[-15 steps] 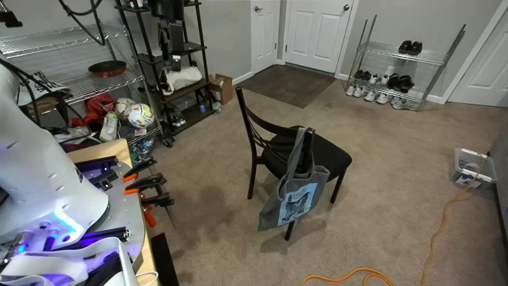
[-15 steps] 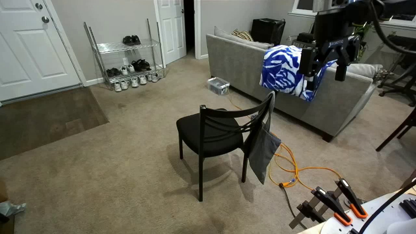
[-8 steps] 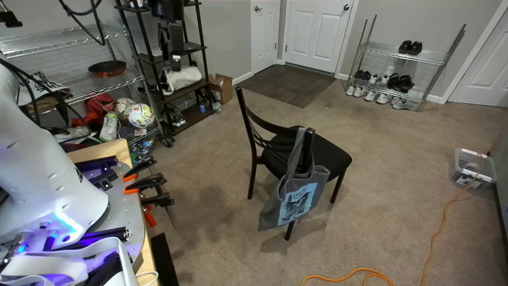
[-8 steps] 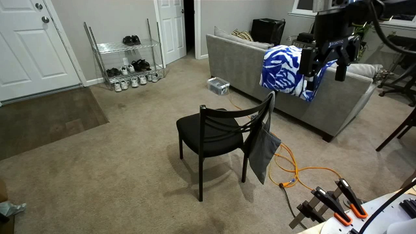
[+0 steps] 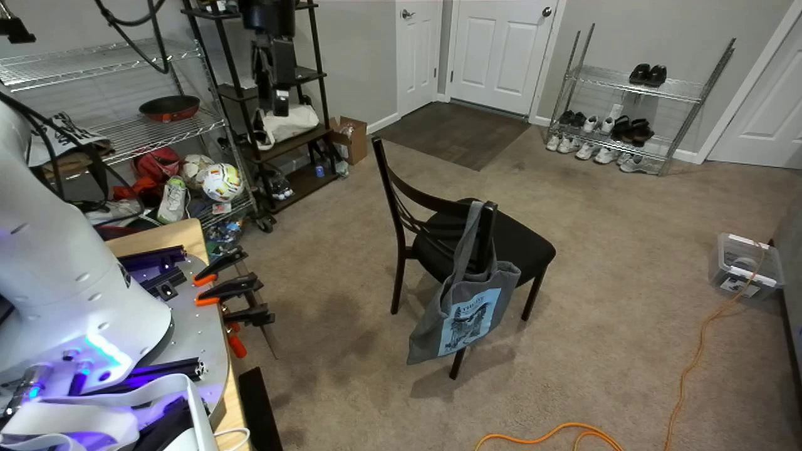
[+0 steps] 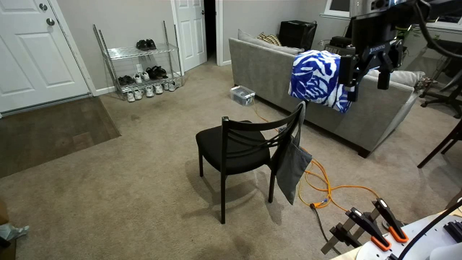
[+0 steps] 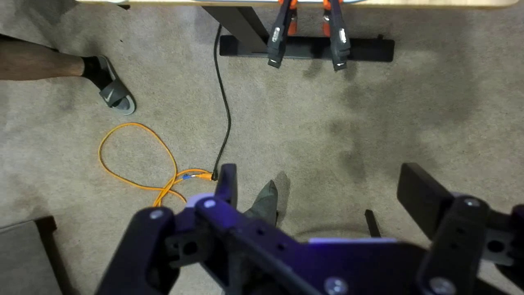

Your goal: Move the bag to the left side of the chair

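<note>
Gripper (image 6: 368,90) is hovering upper right in an exterior view, spread wide. Bag (image 5: 465,307) is dangling off the chair (image 5: 517,241), lower centre in an exterior view. Guessing we're pre-grasp; next it's probably needing to reach the straps (image 5: 467,241).

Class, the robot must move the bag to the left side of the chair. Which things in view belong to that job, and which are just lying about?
Part of the job:
chair
bag, hanging from the chair
gripper, open

Just lying about:
orange cord
clear bin
patterned ball
pan
shoes
</note>
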You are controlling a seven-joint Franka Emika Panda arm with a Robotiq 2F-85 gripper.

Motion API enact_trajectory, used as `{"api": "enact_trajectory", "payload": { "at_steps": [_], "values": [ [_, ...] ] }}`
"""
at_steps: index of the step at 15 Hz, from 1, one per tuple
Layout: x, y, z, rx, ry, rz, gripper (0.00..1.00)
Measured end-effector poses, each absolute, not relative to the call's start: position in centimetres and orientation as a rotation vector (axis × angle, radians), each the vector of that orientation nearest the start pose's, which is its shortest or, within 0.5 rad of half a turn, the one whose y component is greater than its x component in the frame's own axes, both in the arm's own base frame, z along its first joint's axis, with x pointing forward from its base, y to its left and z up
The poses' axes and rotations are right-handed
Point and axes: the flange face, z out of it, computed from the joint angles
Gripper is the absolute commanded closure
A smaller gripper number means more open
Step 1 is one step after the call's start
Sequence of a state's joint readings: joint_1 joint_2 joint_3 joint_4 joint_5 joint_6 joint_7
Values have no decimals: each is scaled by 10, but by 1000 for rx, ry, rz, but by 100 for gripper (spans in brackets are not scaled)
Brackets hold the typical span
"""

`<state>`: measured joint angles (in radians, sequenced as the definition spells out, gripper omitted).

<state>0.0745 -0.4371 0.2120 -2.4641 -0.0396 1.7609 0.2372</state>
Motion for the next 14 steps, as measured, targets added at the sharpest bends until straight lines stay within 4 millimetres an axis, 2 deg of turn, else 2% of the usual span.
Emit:
{"api": "enact_trajectory", "payload": {
  "at_steps": [6, 14],
  "values": [
    [403, 84, 420, -3367, -440, 596, 0],
    [456, 78, 413, -3259, -1100, 728, 0]
  ]
}}
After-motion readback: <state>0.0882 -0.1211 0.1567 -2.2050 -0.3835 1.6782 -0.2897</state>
